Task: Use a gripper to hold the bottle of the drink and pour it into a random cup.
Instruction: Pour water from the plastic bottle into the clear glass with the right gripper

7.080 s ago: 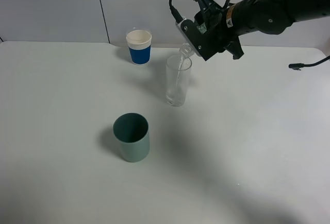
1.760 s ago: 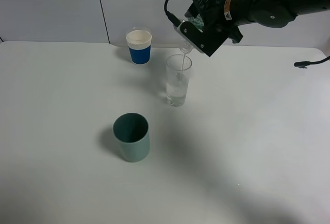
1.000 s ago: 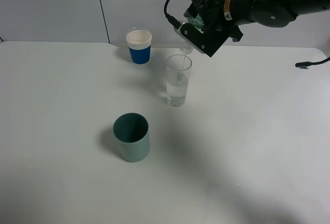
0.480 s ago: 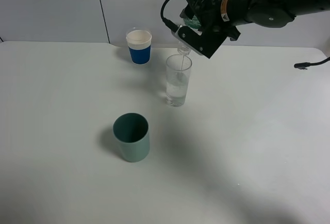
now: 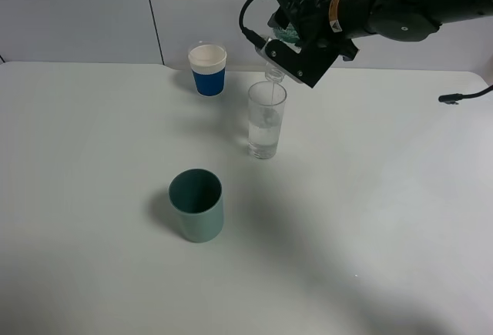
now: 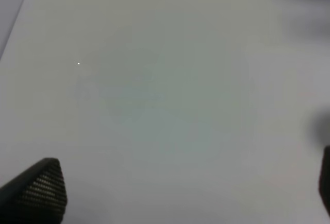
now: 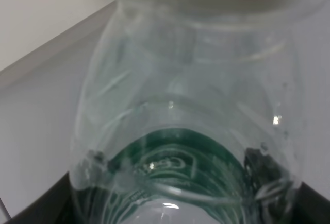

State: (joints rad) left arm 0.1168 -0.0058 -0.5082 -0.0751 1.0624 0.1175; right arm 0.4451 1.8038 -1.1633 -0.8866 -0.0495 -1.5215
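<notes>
My right gripper point(image 5: 299, 42) hangs above the table's far side, shut on the clear bottle point(image 5: 279, 51), whose green label shows between the jaws. The bottle is tipped steeply, its neck pointing down just over the rim of the tall clear glass cup point(image 5: 266, 123). A thin stream runs into the cup, which holds clear liquid in its lower half. In the right wrist view the bottle point(image 7: 185, 105) fills the picture, with dark fingers point(image 7: 51, 203) at its sides. The left gripper point(image 6: 180, 188) is open over bare table, only its two fingertips showing.
A blue-and-white paper cup point(image 5: 207, 69) stands at the back, left of the glass. A teal-green cup point(image 5: 197, 205) stands nearer the front. A black cable end point(image 5: 451, 98) lies at the far right. The white table point(image 5: 370, 212) meets a grey wall behind.
The right gripper and bottle have shifted slightly left and tipped a little more. The stream keeps running and the liquid in the glass stands a little higher.
</notes>
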